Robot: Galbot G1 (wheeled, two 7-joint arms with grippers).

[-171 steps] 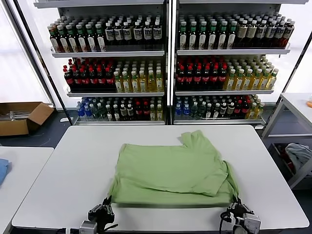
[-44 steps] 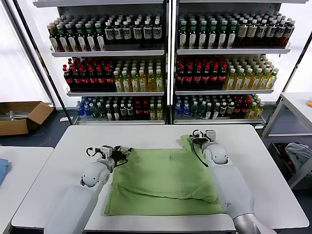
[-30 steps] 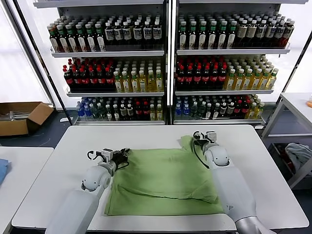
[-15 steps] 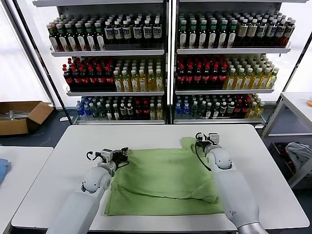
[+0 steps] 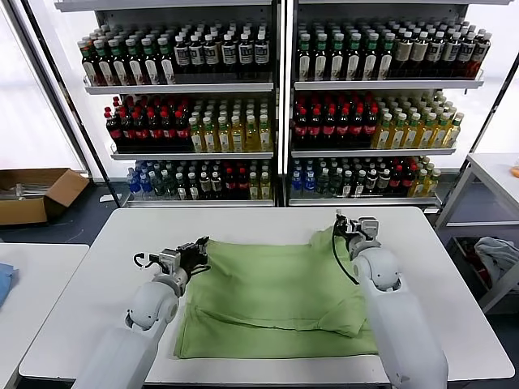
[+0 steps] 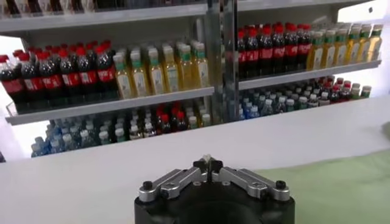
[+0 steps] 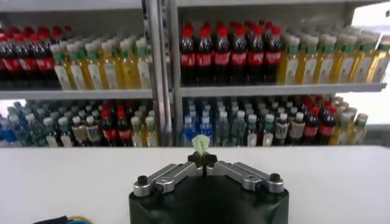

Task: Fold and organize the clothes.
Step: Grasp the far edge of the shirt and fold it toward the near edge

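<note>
Both end effectors shifted outward since earlier frame, shirt (image 5: pixel 276 296) stretched wider; left end effector (image 5: pixel 197 250) and right end effector (image 5: pixel 346 228) pinched narrow on far shirt corners, centre frame, above surface (image 5: pixel 97 300).

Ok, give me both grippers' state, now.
Left gripper: shut on the shirt, far left corner.
Right gripper: shut on the shirt, far right corner.

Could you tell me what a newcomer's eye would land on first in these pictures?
First, the light green soft-fabric shirt, partly folded in the middle of the white table. Next, the left hand and right hand, each pinching one of its far corners. Behind stand shelves of colourful drink bottles.
</note>
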